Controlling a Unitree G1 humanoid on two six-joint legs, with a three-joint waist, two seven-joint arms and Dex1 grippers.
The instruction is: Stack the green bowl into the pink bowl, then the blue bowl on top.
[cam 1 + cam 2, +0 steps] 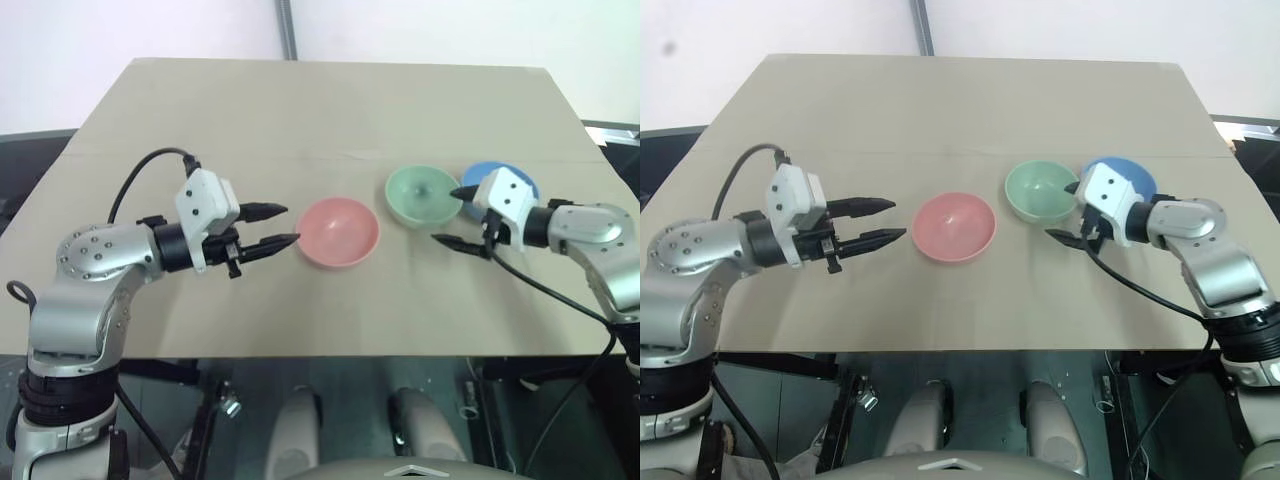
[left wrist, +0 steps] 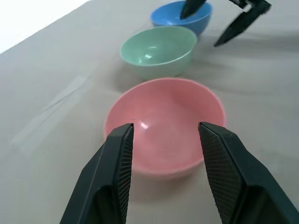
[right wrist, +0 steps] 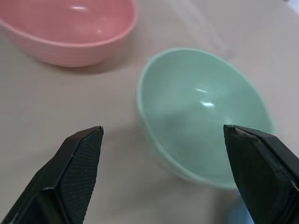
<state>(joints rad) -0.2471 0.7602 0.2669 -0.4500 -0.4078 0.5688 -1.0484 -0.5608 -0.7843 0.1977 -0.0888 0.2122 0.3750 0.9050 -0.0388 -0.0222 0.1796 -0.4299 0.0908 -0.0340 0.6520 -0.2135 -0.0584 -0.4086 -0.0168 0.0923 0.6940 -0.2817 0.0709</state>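
- Closest to the camera are the two arms. The left gripper (image 1: 283,226) sits level well above the table (image 1: 300,110), jaws partly open with nothing in them, pointing at the pink bowl (image 1: 338,231). My guess is it's parked there to steady that bowl, since that's the base of the stack.
- Right gripper (image 1: 452,215) has its jaws spread wide and empty. It's right at the near-right side of the green bowl (image 1: 421,194), one finger up by the rim and the other lower, near the table. In the right wrist view the green bowl lies between the two fingers, so it looks lined up to pinch the rim. No contact that I can make out.
- The three bowls sit in a row, all upright and empty: pink in the middle of the table, green just to its right with a small gap, and the blue bowl (image 1: 497,175) tucked close behind green's far-right side, partly hidden by the right hand. Can't tell if blue and green touch.
- Nothing's stacked yet. Green goes first, so the right arm going for it makes sense, being the nearer arm.
- Watch out: blue is very close, so the top finger could bump it.
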